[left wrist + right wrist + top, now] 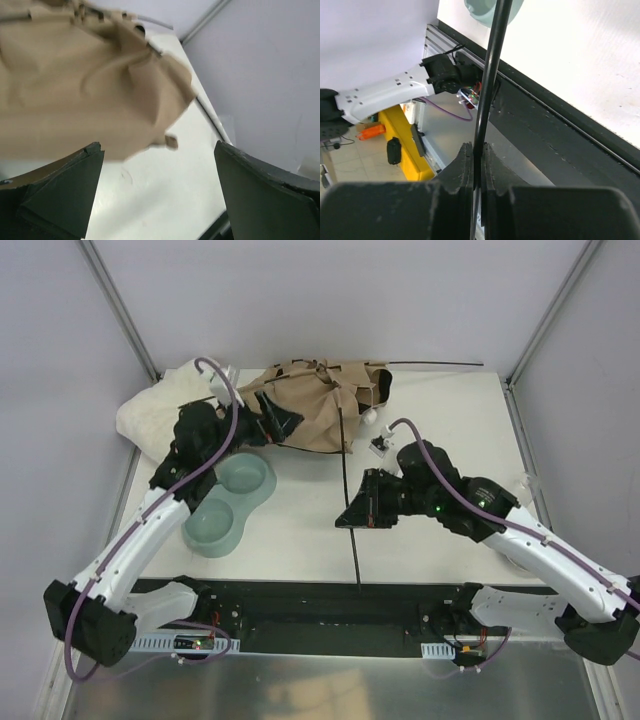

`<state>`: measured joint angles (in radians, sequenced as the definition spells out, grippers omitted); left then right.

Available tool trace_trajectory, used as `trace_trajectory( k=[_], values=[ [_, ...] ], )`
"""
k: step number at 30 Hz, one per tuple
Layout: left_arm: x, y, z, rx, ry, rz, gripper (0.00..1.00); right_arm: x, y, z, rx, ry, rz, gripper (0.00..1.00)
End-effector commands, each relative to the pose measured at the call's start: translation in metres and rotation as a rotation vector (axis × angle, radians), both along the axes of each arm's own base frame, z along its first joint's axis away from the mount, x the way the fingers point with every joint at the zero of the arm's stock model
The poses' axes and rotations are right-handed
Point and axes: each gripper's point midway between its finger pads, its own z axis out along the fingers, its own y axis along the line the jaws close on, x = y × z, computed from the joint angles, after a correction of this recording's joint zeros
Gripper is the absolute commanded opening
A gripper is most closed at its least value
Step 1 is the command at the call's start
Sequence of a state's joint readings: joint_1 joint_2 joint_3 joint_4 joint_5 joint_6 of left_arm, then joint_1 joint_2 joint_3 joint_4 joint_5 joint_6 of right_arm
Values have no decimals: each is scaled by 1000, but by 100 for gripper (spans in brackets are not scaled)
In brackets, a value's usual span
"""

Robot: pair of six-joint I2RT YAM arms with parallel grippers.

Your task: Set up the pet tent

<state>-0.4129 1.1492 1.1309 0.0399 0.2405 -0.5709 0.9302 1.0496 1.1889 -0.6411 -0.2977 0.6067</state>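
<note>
The pet tent [318, 405] is lying crumpled at the far side of the bench [440, 430], a heap of tan fabric just beyond the left fingers [284, 420]. In the left wrist view the fabric [90, 85] is filling the space ahead of the two fingers [65, 190], its lower edge hanging level with their tips but not lying between them. These fingers are standing wide apart and are gripping nothing.

A thin black pole [348, 475] is running out of the tent's near edge and straight toward the arm bases. The right fingers [356, 512] are clamping it partway along, well on the near side of the fabric. In the right wrist view the pole [490, 90] is passing between the two pressed-together fingers [461, 170] and reaching beyond their tips, over the black rail at the bench's near edge.

A white fluffy cushion [160, 405] is sitting behind and to the left of the left fingers, touching the tent's left end. A pale green double bowl [230, 502] is resting on the near side of the left fingers, between them and the arm bases.
</note>
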Motion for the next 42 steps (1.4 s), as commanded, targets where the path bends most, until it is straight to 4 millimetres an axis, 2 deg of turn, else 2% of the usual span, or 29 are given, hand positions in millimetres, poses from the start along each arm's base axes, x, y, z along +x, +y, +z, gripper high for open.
trace_trajectory(
  k=[1,3,8,12,16,18,21,27,29,38,42],
  values=[
    [-26,-10,-44,-152,74,-44,96,14,17,35,89,-23,-36,0],
    [-31,-15,-70,-169,120,-53,96,15,22,41,101,-15,-31,0],
    [-30,-44,-102,-93,137,-124,95,17,30,56,144,3,-33,0],
    [-19,-68,-112,-125,142,-147,95,19,36,72,206,2,-46,0],
    [-6,-92,-109,-169,66,-148,95,23,42,81,245,1,-55,0],
    [1,-104,-118,-156,33,-146,94,24,45,83,260,8,-58,0],
    [9,-112,-117,-146,-50,-122,94,27,49,89,286,14,-68,0],
    [22,-112,-109,-147,-133,-42,93,29,52,99,339,2,-76,0],
    [29,-105,-107,-146,-160,19,91,30,51,101,348,-1,-83,0],
    [30,-99,-92,-127,-325,85,84,34,54,109,404,-9,-105,0],
    [37,-93,-89,-120,-338,133,71,35,55,107,412,-5,-108,0]
  ],
)
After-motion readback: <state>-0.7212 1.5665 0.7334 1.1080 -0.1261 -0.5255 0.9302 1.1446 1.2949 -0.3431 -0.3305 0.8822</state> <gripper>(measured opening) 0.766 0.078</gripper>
